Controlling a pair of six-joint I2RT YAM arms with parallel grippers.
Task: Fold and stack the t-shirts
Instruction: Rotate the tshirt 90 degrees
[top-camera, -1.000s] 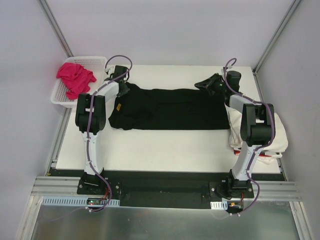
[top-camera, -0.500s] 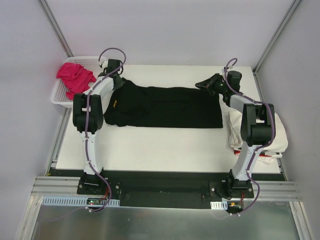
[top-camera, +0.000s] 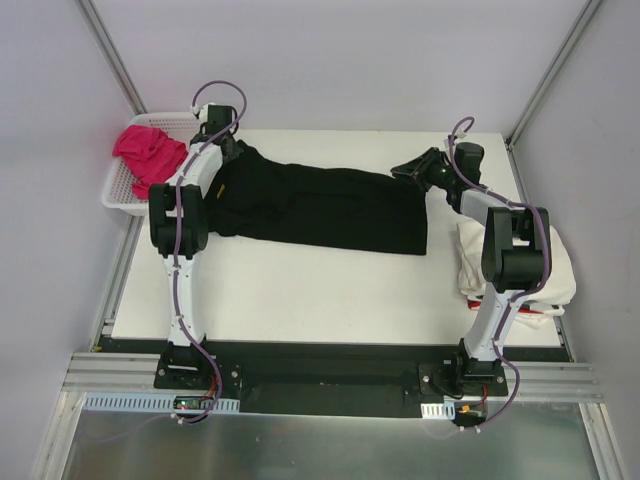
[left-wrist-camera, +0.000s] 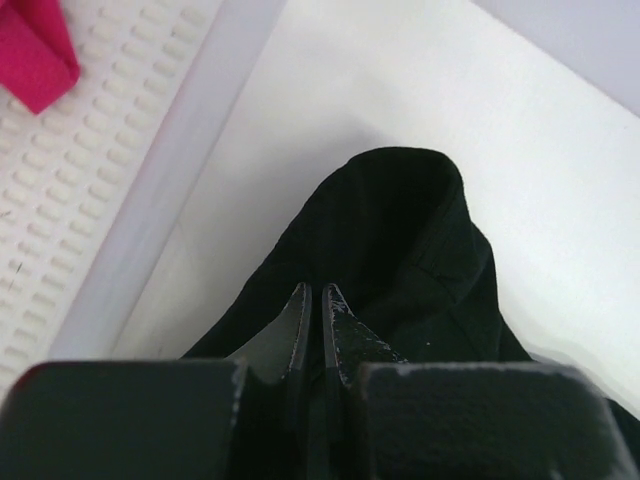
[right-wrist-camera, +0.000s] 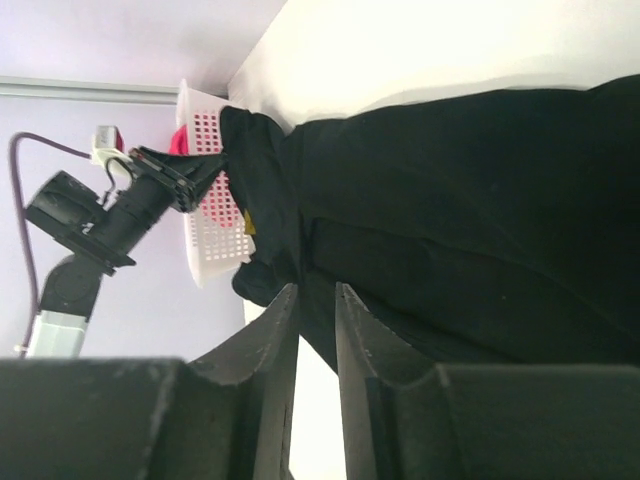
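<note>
White tabletop (top-camera: 330, 290) fills a grey-walled booth, and the black t-shirt (top-camera: 320, 205) lies across its far half as a long folded band. A second ago the band lay straight, its right end close beside the cream t-shirts (top-camera: 560, 270) heaped at the table's right edge. Now it has slid to the left and slants, the left end farther back than the right, and bare table shows between its right end and the cream heap.

The left gripper (left-wrist-camera: 312, 292) has moved back and to the left, up beside the white mesh basket (top-camera: 118, 190), and its fingers are pressed together on the shirt's raised left corner. The cloth rises in a hump just past the tips. The pink t-shirt (top-camera: 148, 155) lies in the basket as it did before.

The right gripper (right-wrist-camera: 312, 288) has kept its place by the shirt's far right corner. Its fingers stand a narrow slit apart, with light table showing between them. From either view it is hard to say whether the tips touch the shirt's edge; the cloth seems to lie just beyond them.
</note>
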